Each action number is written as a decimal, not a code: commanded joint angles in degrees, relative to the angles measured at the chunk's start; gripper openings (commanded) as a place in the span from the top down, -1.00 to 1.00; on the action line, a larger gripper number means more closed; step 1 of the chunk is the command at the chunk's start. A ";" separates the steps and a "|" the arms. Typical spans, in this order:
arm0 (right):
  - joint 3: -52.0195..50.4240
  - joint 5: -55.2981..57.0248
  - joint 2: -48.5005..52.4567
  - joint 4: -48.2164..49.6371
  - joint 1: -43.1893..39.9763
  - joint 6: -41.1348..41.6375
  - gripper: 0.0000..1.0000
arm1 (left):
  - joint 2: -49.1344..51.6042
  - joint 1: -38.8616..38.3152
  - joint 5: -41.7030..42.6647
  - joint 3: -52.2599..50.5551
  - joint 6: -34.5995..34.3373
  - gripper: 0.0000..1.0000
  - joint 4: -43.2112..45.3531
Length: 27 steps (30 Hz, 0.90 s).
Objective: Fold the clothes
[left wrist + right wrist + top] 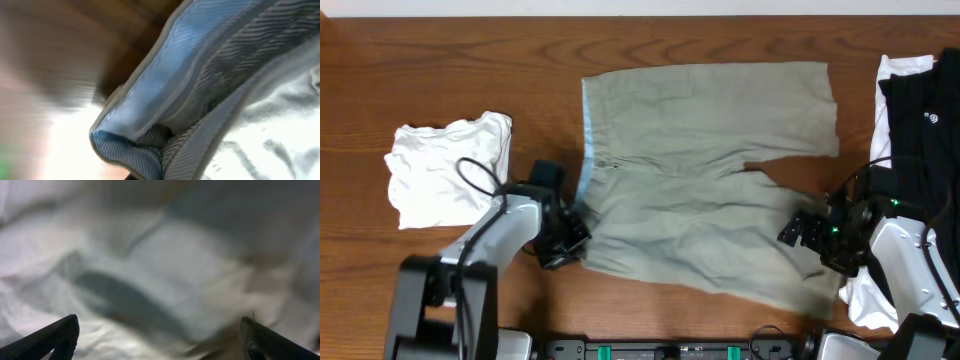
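The khaki shorts (700,170) lie spread flat on the wooden table, waistband to the left with its pale blue inner side showing, legs to the right. My left gripper (572,232) is at the near corner of the waistband and is shut on it. The left wrist view is filled by the blue waistband (165,85), lifted and folded close to the camera. My right gripper (795,232) is open over the near leg, close to its hem. In the right wrist view its fingers (160,340) stand wide apart over blurred khaki cloth (165,265).
A folded white garment (450,170) lies left of the shorts. A black garment with white trim (920,110) lies at the right edge, with white cloth (872,300) below it by the right arm. Bare wood (450,60) shows at the back left.
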 commanded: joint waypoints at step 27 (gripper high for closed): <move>-2.54 6.67 3.28 9.01 -0.09 8.48 -0.57 | -8.96 6.82 -9.51 -0.24 0.50 0.86 0.52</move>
